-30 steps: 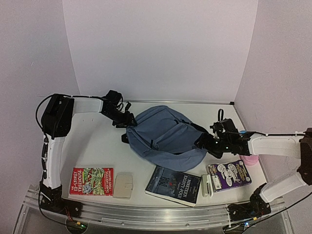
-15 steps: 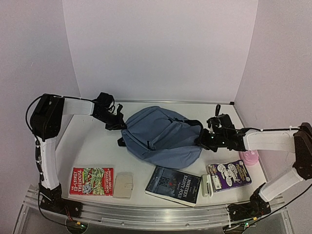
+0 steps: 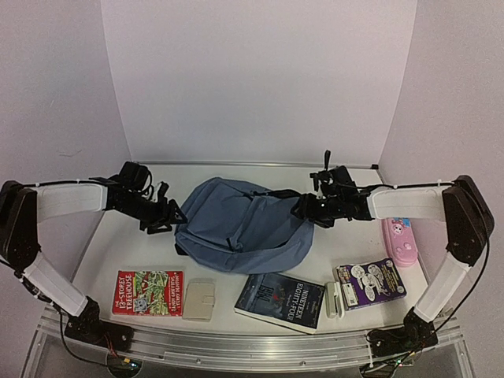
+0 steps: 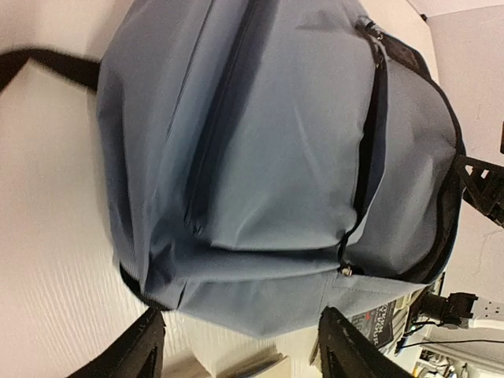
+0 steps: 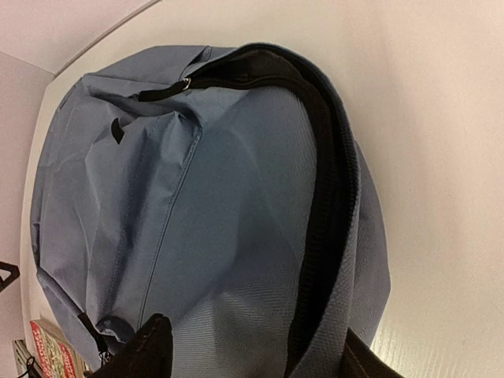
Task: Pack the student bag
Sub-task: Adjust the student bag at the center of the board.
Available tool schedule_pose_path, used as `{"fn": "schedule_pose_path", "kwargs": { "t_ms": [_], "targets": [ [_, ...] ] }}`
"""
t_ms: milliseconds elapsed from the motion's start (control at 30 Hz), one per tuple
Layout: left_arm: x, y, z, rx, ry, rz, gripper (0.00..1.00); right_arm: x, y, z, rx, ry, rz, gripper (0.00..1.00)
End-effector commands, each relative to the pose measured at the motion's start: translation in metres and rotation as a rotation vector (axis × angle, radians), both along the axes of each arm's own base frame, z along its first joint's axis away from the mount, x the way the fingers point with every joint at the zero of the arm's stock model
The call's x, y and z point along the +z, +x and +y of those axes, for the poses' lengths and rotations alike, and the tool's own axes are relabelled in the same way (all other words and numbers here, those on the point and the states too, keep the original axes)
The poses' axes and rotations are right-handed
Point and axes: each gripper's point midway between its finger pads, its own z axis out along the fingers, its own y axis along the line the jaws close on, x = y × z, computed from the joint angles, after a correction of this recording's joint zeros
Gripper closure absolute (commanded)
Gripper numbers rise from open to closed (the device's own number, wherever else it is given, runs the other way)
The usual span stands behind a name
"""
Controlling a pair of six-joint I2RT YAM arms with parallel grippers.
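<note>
Large rounded slate-blue fabric backpack [image 3: 240, 228] lies flat mid-tabletop [image 3: 142, 256]. Long axis runs roughly left to right, one end toward each arm. Main zipper appears open.

Left tool [image 3: 163, 218]: just beside bag's left end, jaws apart, nothing held, bag straight ahead of fingers.

Right tool [image 3: 305, 209]: at bag's right end, jaws apart, black-edged fabric lying between fingers, not pinched.

Judgement: right arm marginally nearer. Main zipper is already open for packing.

Plain pale-lilac walls [image 3: 260, 79] enclosed the flat white tabletop [image 3: 134, 250] from 9 through 3 o'clock; ribbed aluminium rail [image 3: 236, 346] ran at 6 o'clock.
</note>
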Motion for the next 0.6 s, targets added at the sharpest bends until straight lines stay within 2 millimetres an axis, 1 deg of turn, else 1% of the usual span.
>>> {"fn": "schedule_pose_path", "kwargs": {
  "t_ms": [0,67,133,233,367,433,500,567],
  "targets": [
    [0.031,-0.019,-0.001,-0.011,-0.034,-0.075,0.29,0.007,0.001,0.007,0.004,0.036,-0.006,0.36],
    [0.041,-0.024,-0.006,-0.025,-0.031,-0.098,0.27,0.008,-0.005,0.003,-0.019,0.034,-0.007,0.36],
    [0.050,-0.024,-0.015,-0.036,-0.014,-0.124,0.27,0.012,-0.011,0.001,-0.036,0.034,-0.018,0.37],
    [0.059,-0.022,-0.038,-0.069,0.019,-0.165,0.26,0.015,-0.019,-0.005,-0.057,0.038,-0.022,0.36],
    [0.059,-0.016,-0.075,-0.129,0.015,-0.188,0.26,0.011,-0.025,-0.008,-0.061,0.041,-0.005,0.37],
    [0.051,-0.013,-0.086,-0.147,0.013,-0.178,0.26,0.011,-0.029,-0.008,-0.059,0.050,-0.001,0.39],
    [0.042,-0.011,-0.094,-0.157,0.019,-0.161,0.26,0.013,-0.032,-0.012,-0.068,0.051,-0.006,0.47],
    [0.037,-0.013,-0.104,-0.171,0.012,-0.155,0.26,0.013,-0.034,-0.016,-0.077,0.043,-0.012,0.59]
  ]
}}
